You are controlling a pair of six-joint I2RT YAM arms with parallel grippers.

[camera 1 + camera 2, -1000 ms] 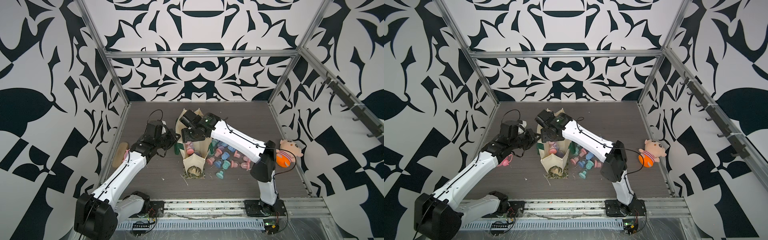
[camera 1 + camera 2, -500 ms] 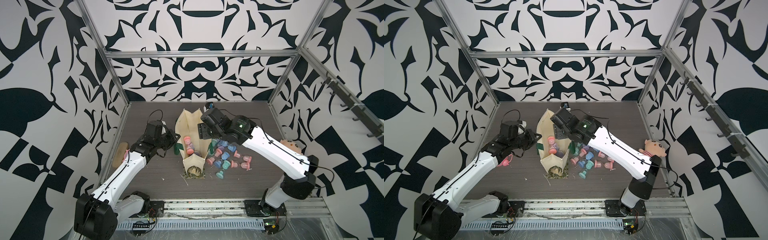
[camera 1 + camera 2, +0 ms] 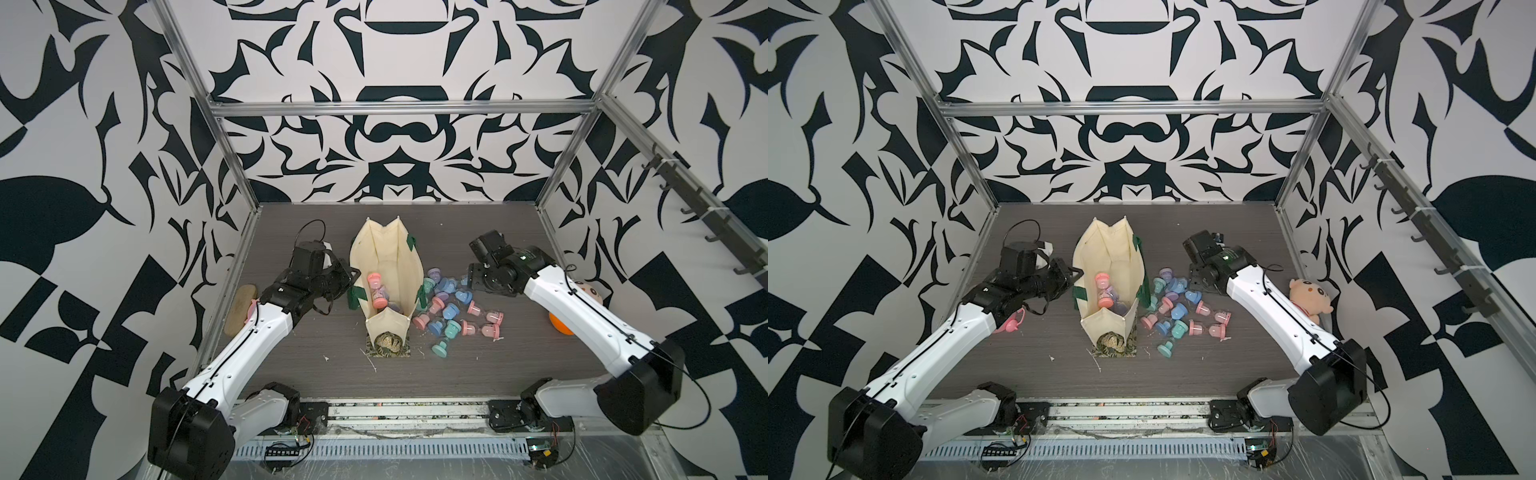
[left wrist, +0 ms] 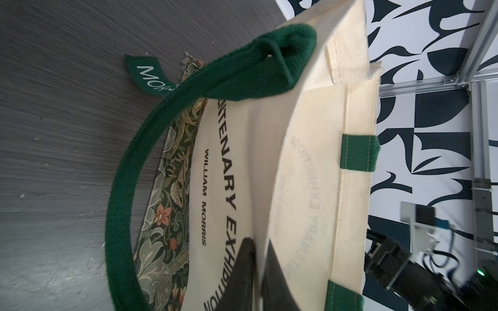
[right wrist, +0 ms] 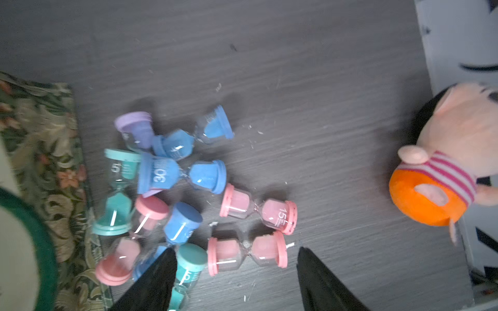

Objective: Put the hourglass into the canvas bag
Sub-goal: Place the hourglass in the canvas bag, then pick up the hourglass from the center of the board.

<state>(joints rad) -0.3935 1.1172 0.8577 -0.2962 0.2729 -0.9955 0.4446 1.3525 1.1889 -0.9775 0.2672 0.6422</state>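
The right arm has swung out of the bag (image 3: 388, 249) since a second ago and now reaches in from the right. The left arm and the bag have stayed put.

Nearest, a heap (image 3: 451, 311) lies on the table (image 3: 478, 374) just right of the bag. I can separate nine hourglasses: three pink, three blue, two teal, one purple. They overlap, so more may be hidden.

The one bag stands open. A pink hourglass (image 3: 375, 286) lies inside on top of purple ones, number unclear.

Beyond, the left gripper (image 4: 258, 241) pinches the bag's left wall, jaws pressed on the canvas. The right gripper (image 5: 235, 251) hangs over the heap's far right, jaws spread, holding nothing. One doll (image 3: 1308, 296) lies by the right wall.
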